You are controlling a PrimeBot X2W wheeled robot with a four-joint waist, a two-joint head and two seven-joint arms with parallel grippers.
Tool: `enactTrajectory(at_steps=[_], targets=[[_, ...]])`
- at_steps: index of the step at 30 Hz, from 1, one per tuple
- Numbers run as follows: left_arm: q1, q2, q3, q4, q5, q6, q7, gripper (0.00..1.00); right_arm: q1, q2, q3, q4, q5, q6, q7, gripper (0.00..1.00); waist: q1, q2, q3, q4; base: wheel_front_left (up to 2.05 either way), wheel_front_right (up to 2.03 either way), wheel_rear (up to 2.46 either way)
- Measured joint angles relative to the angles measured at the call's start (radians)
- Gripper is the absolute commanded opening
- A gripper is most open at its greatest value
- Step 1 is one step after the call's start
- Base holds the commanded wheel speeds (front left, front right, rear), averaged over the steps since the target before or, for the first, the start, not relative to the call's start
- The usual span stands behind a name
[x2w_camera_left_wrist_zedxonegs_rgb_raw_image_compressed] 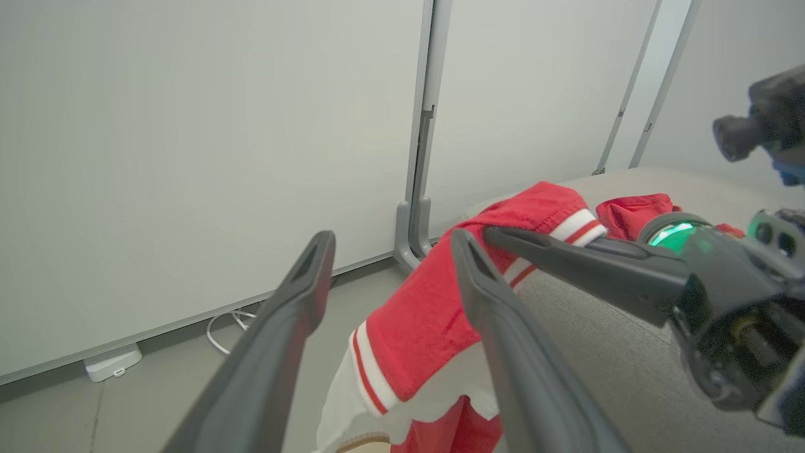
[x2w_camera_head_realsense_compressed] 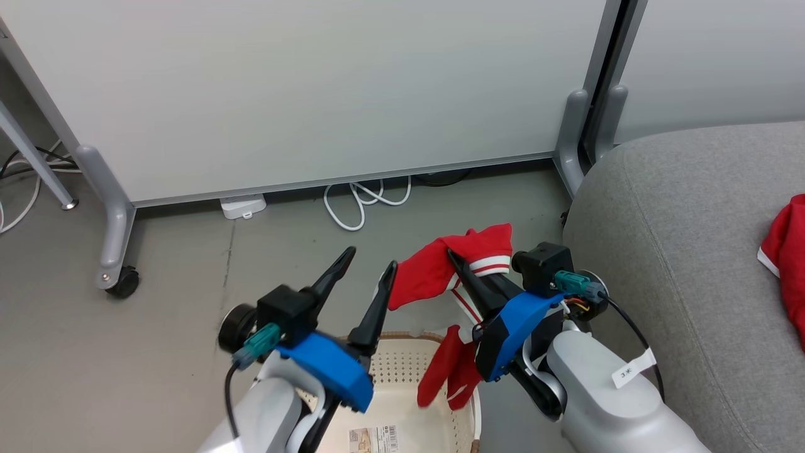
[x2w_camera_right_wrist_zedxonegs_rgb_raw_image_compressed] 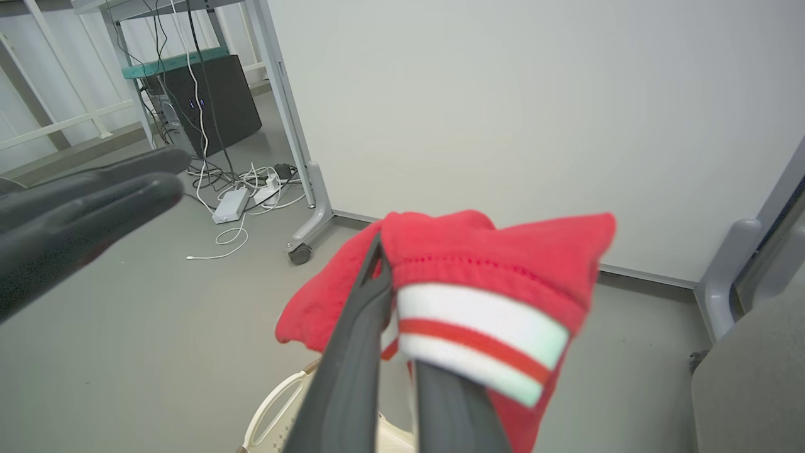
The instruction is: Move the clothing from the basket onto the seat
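left pincer [x2w_camera_head_realsense_compressed: 370,259] apart, empty | right pincer [x2w_camera_head_realsense_compressed: 451,255] clamped on red garment [x2w_camera_head_realsense_compressed: 431,269] | basket [x2w_camera_head_realsense_compressed: 402,368] cut off below

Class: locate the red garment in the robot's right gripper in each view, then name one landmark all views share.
Head view: held garment at centre, hanging from the right gripper above the basket.
Left wrist view: held garment lower centre, between the fingers of the left gripper.
Right wrist view: held garment at centre, draped over the right gripper.
Shared landmark: pale partition panel.
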Motion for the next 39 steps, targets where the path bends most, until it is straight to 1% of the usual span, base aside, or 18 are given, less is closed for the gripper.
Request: enactTrajectory(at_steps=[5,10,12,13,14,15,19,24,30,39], targets=[[0.114,0.015,0.116,-0.084,0.093,0.002,0.000,1.00,0.005,0.000,-0.024,-0.007,-0.016,0.000,0.000,0.00,0.0000,0.0000,0.001,0.000,0.00,0.00,0.00],[0.215,0.013,0.207,-0.156,0.171,0.000,0.000,1.00,0.010,0.000,-0.044,-0.013,-0.032,0.000,0.000,0.00,0.0000,0.0000,0.001,0.000,0.00,0.00,0.00],[0.251,0.012,0.243,-0.168,0.190,-0.001,0.000,1.00,0.013,0.000,-0.052,-0.016,-0.037,0.000,0.000,0.00,0.0000,0.0000,0.001,0.000,0.00,0.00,0.00],[0.251,0.012,0.243,-0.168,0.190,-0.001,0.000,1.00,0.013,0.000,-0.052,-0.016,-0.037,0.000,0.000,0.00,0.0000,0.0000,0.001,0.000,0.00,0.00,0.00],[0.280,0.006,0.271,-0.178,0.206,-0.004,0.000,1.00,0.016,0.000,-0.059,-0.019,-0.043,0.000,0.000,0.00,-0.0001,0.0000,0.003,0.000,0.00,0.00,0.00],[0.280,0.006,0.271,-0.178,0.206,-0.004,0.000,1.00,0.016,0.000,-0.059,-0.019,-0.043,0.000,0.000,0.00,-0.0001,0.0000,0.003,0.000,0.00,0.00,0.00],[0.327,-0.017,0.316,-0.197,0.224,-0.005,0.000,1.00,0.021,0.000,-0.067,-0.023,-0.050,0.000,0.000,0.00,-0.0001,0.0000,0.004,0.000,0.00,0.00,0.00],[0.356,-0.034,0.345,-0.204,0.245,-0.007,0.000,1.00,0.023,0.000,-0.075,-0.027,-0.054,0.000,0.000,0.00,0.0000,0.0000,0.006,-0.002,0.00,0.00,0.00],[0.362,-0.038,0.343,-0.208,0.246,-0.009,0.000,1.00,0.024,0.000,-0.086,-0.034,-0.058,0.000,0.000,0.00,-0.0001,0.0000,0.009,-0.017,0.00,0.00,0.00],[0.356,-0.023,0.325,-0.204,0.234,-0.010,0.000,1.00,0.025,0.000,-0.100,-0.048,-0.065,0.000,0.000,0.00,-0.0001,0.0000,0.012,-0.090,0.00,0.00,0.00]])
